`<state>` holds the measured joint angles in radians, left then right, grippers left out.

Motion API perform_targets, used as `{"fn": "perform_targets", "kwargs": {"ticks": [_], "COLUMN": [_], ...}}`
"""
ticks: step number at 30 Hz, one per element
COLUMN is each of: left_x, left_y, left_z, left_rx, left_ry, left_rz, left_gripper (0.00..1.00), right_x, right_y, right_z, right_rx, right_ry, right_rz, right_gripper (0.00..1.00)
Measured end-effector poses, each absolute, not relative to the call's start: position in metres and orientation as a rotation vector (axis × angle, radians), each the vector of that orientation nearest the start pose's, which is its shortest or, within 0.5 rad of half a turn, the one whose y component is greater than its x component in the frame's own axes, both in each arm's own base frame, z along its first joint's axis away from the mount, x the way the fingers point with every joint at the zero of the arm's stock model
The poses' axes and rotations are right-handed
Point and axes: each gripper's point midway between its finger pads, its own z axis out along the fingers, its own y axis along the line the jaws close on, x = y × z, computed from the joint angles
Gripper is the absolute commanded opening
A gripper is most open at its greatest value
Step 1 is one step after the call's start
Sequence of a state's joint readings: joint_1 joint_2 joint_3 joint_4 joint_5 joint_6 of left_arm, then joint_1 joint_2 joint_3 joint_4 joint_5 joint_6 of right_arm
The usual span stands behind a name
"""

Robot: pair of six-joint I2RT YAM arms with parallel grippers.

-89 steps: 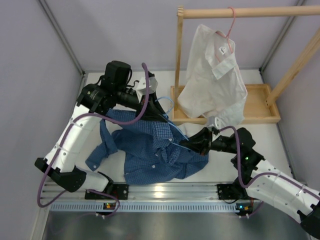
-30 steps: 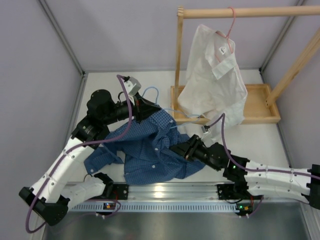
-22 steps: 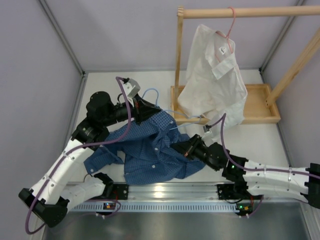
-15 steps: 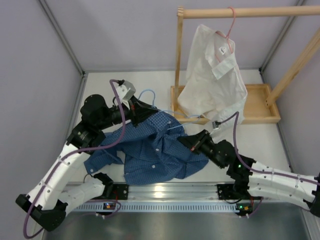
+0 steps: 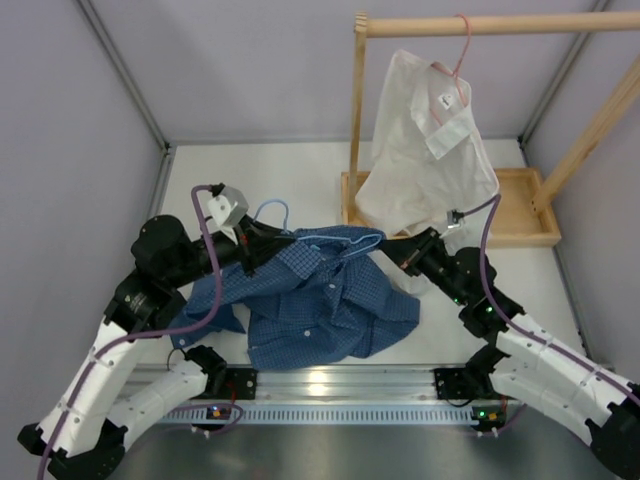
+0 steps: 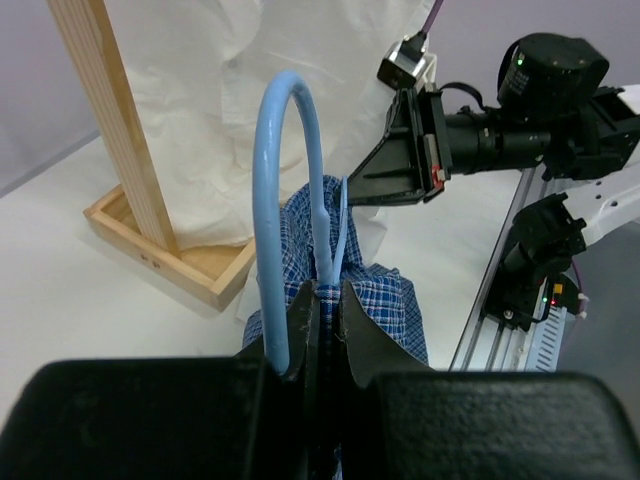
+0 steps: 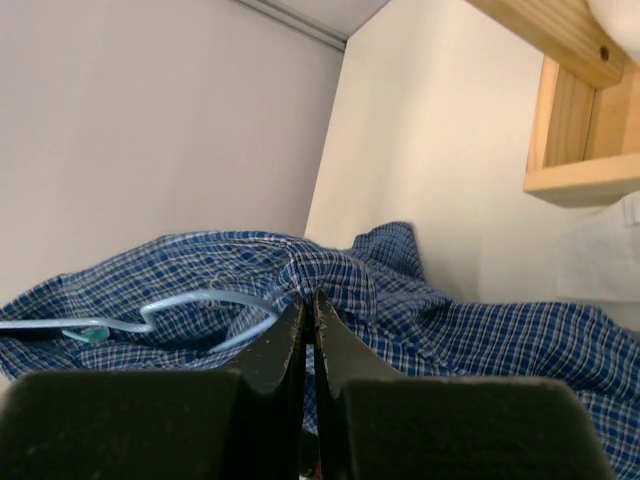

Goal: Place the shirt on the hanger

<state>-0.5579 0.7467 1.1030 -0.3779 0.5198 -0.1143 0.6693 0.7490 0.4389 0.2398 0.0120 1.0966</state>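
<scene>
The blue checked shirt [image 5: 320, 295] is stretched above the table between my two grippers. The light blue wire hanger [image 5: 268, 213] lies partly inside it, its hook sticking out at the left. My left gripper [image 5: 252, 250] is shut on the hanger's neck together with shirt fabric; in the left wrist view the hook [image 6: 285, 190] rises just beyond the jaws [image 6: 325, 292]. My right gripper [image 5: 397, 255] is shut on a fold of the shirt [image 7: 330, 275] at its right shoulder; the hanger wire [image 7: 190, 305] lies on top of the cloth there.
A wooden rack [image 5: 450, 238] with a tray base stands at the back right. A white collared shirt [image 5: 425, 150] hangs from it on a pink hanger [image 5: 462, 45]. Walls close in the left and the back. The metal rail [image 5: 330, 385] runs along the near edge.
Both grippers have pulled apart, the left gripper to the left and the right gripper to the right and back. The shirt has been pulled wider.
</scene>
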Motion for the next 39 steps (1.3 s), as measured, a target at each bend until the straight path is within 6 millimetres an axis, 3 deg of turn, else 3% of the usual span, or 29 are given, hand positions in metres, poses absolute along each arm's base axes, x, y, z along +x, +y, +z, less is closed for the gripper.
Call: {"fn": "perform_targets", "kwargs": {"ticks": [8, 14, 19, 23, 30, 32, 33, 35, 37, 39], "left_x": [0.171, 0.177, 0.187, 0.201, 0.238, 0.245, 0.246, 0.247, 0.247, 0.243], "left_y": [-0.195, -0.189, -0.19, -0.19, -0.2, -0.209, -0.215, -0.222, -0.227, -0.231], "left_z": [0.373, 0.359, 0.365, 0.375, 0.397, 0.41, 0.415, 0.422, 0.43, 0.433], "left_rx": [0.727, 0.707, 0.678, 0.59, 0.418, 0.409, 0.414, 0.434, 0.46, 0.521], "left_ry": [1.556, 1.627, 1.654, 1.68, 1.675, 1.636, 1.614, 1.574, 1.515, 1.462], "left_rz": [-0.825, -0.775, -0.758, -0.749, -0.763, -0.803, -0.829, -0.862, -0.881, -0.891], "left_gripper": [0.0, 0.0, 0.0, 0.0, 0.0, 0.0, 0.0, 0.0, 0.0, 0.0], "right_x": [0.245, 0.247, 0.24, 0.221, 0.164, 0.161, 0.165, 0.174, 0.18, 0.184], "right_y": [0.23, 0.241, 0.252, 0.268, 0.311, 0.32, 0.321, 0.319, 0.312, 0.298], "right_z": [0.256, 0.281, 0.289, 0.296, 0.311, 0.313, 0.312, 0.309, 0.307, 0.308], "right_rx": [0.272, 0.123, 0.013, -0.099, -0.327, -0.35, -0.342, -0.308, -0.284, -0.257], "right_ry": [1.781, 1.765, 1.759, 1.749, 1.691, 1.675, 1.675, 1.688, 1.7, 1.698], "right_rz": [1.22, 1.201, 1.237, 1.289, 1.426, 1.43, 1.413, 1.372, 1.338, 1.301], "right_gripper": [0.0, 0.0, 0.0, 0.0, 0.0, 0.0, 0.04, 0.24, 0.31, 0.47]}}
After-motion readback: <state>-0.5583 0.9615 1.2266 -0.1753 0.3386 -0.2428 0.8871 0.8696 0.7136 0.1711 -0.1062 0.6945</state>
